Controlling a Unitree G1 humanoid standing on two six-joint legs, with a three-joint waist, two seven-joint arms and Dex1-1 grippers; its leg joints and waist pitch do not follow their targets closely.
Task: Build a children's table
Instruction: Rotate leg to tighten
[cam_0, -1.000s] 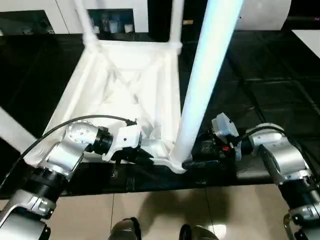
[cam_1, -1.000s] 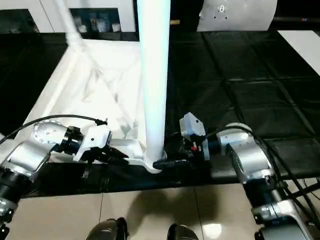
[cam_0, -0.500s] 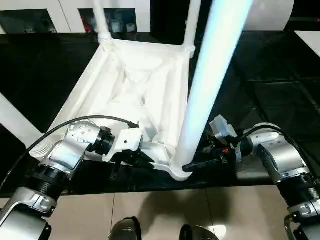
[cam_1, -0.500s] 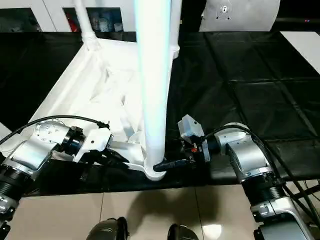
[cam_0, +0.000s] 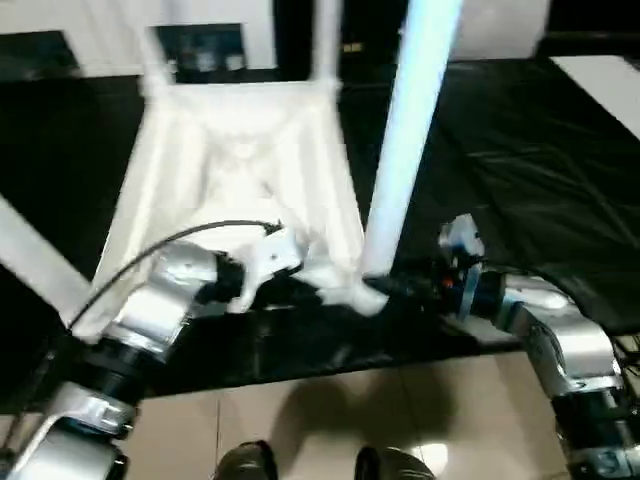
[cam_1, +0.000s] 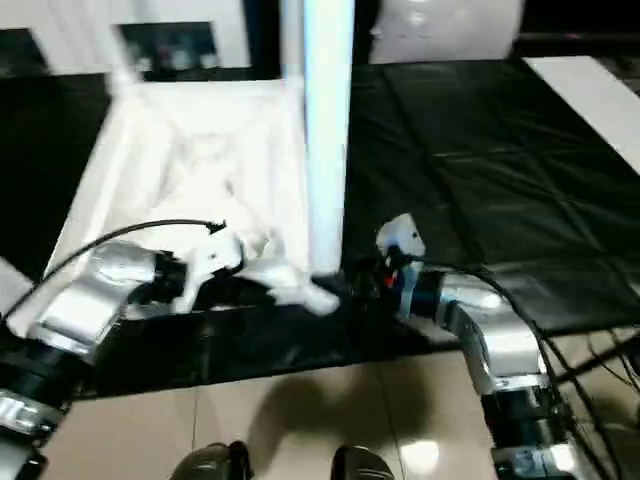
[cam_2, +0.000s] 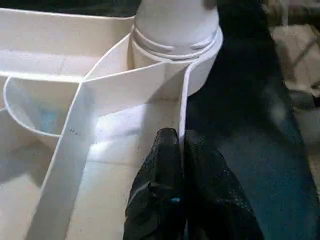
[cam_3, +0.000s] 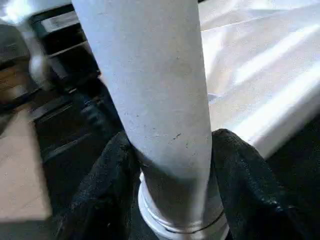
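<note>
Seating the near-corner leg (cam_3: 160, 100): your right gripper (cam_3: 170, 165) clasps it above its socket, left gripper (cam_2: 182, 160) pinches the upturned top's rim (cam_2: 181, 107), so next press straight down.

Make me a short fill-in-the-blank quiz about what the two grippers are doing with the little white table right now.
1. The right gripper is closed around the base of a white tube ____.
2. The left gripper pinches the thin ____ of the table top.
3. The table top lies with its ribbed underside facing ____.
4. The held leg stands in a round corner ____.

Missing words: leg; rim; up; socket
</note>
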